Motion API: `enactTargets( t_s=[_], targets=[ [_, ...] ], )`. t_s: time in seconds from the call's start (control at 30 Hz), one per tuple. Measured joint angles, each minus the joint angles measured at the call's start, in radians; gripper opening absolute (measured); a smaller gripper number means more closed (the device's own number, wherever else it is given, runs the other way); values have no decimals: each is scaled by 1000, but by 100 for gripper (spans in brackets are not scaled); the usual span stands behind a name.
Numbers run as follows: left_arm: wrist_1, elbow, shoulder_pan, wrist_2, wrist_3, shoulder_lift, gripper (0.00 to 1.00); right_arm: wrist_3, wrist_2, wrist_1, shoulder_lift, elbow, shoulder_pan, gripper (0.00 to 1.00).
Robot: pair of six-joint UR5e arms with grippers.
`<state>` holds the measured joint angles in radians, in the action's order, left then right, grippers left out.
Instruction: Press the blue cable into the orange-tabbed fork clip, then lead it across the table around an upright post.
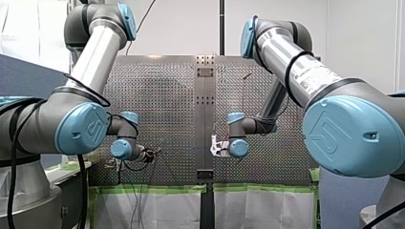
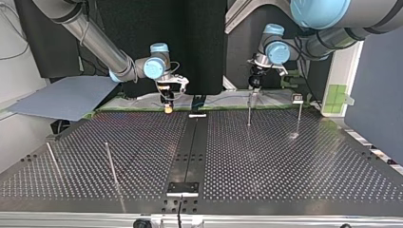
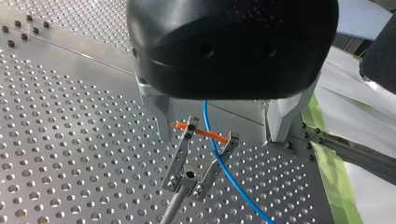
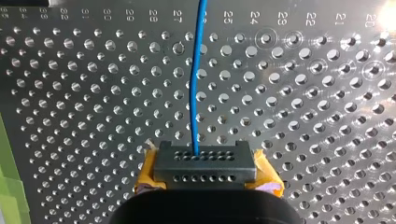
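Cable (image 3: 221, 163) vanishes under my released left pincer (image 3: 219, 136); right pincer (image 4: 205, 181) clenches its connector (image 4: 205, 163).

perforated metal table (image 4: 70, 116), dull sheen; smooth blue cable (image 4: 194, 93) (plastic-looking); bare shiny metal fork clip (image 3: 180, 156).

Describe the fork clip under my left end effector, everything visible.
The fork clip is a bare-metal Y: two flat prongs spread up from a bolted hub on a thin stem standing on the perforated table. An orange tab bridges the prong tips. The blue cable crosses the tab and runs off past one prong across the table. My left end effector hangs open right above it.
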<state>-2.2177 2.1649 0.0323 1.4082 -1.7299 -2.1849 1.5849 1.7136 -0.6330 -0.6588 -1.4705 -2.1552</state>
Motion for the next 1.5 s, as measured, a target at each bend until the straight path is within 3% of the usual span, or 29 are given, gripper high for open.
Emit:
enactTargets(
  t_s=[0.17, 0.4, 0.83, 1.5],
  targets=[
    [3, 0, 6, 21, -10, 0, 100, -2, 0, 9, -3, 11, 4, 0],
    [9, 0, 13, 29, -15, 0, 100, -5, 15, 63, -31, 54, 5, 0],
    [12, 0, 22, 40, -14, 0, 100, -1, 12, 178, -147, 69, 6, 0],
    [13, 0, 28, 47, -16, 0, 100, -7, 10, 237, -306, 79, -4, 0]
  ],
)
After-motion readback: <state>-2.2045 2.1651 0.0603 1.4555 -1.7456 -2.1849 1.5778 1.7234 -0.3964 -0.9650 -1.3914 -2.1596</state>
